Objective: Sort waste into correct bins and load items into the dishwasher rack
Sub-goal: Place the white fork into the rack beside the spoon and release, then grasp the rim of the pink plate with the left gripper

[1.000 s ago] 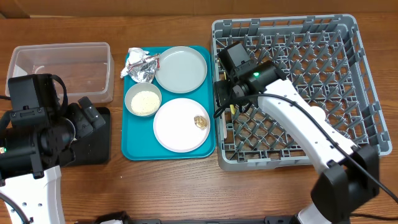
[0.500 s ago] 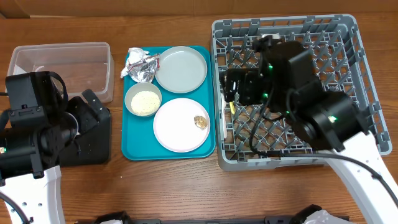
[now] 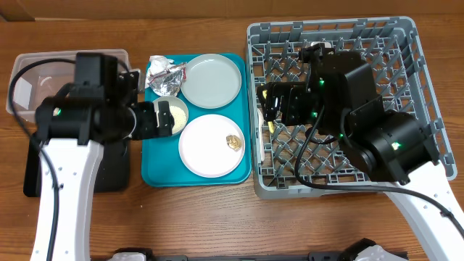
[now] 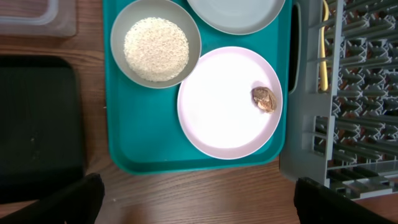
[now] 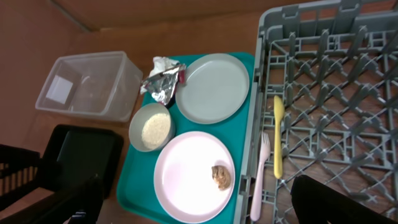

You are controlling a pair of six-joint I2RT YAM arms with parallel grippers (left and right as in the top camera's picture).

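Waste lies unsorted: nearest, a brown food morsel (image 4: 263, 98) on the whitish-pink round plate (image 4: 217, 121), then white rice (image 4: 155, 48) in the small grey bowl (image 4: 115, 43), farthest the crumpled silver foil wrapper (image 3: 167, 76). Only thin yellow and white utensils (image 5: 278, 134) sit in the grey plastic dishwasher rack (image 3: 330, 27). Left gripper (image 4: 199, 202) and right gripper (image 5: 196, 205) gape empty.

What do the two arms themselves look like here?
Both look alike: smooth white links on the left arm and right arm, black boxy joint housings, black fingers, small green indicator lights and loose black cables. No markings are readable.
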